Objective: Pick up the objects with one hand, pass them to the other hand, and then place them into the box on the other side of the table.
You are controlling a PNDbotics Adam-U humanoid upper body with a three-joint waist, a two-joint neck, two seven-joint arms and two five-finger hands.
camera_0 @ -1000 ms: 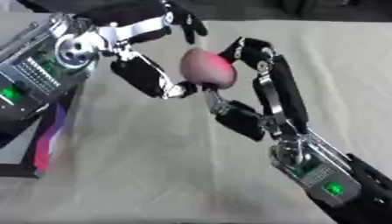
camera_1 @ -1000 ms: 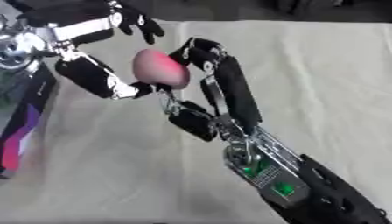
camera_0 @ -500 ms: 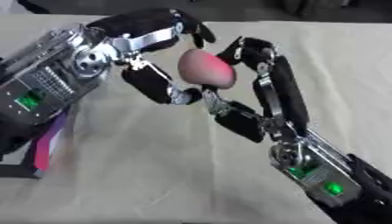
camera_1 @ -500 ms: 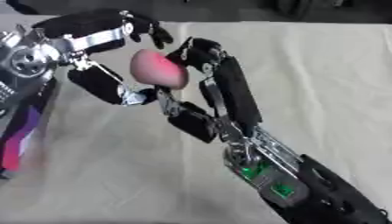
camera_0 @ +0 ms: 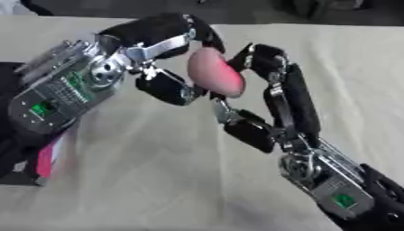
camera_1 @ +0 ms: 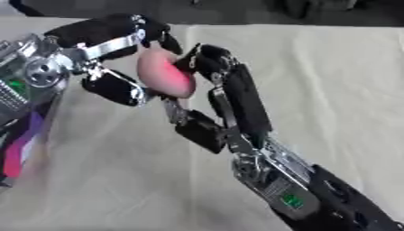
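Object: a pink, egg-shaped object, paler at its upper end and a deeper pink lower down, held in the air above the table between the two hands.
Right hand: the right hand reaches up from the lower right. Its fingers curl against the right side of the pink object and its thumb sits below it, so the hand is clamped on the object.
Left hand: the left hand comes in from the left. Its upper fingers arch over the top of the pink object and its thumb presses in at the lower left side; it too is closed round the object.
Contact: both hands touch the object at once, the left from above and the left side, the right from the right side and below.
Table: the table is covered in a beige cloth with light creases.
Left edge: a dark item with a pink and purple stripe lies at the table's left edge, under the left forearm; what it is cannot be made out.
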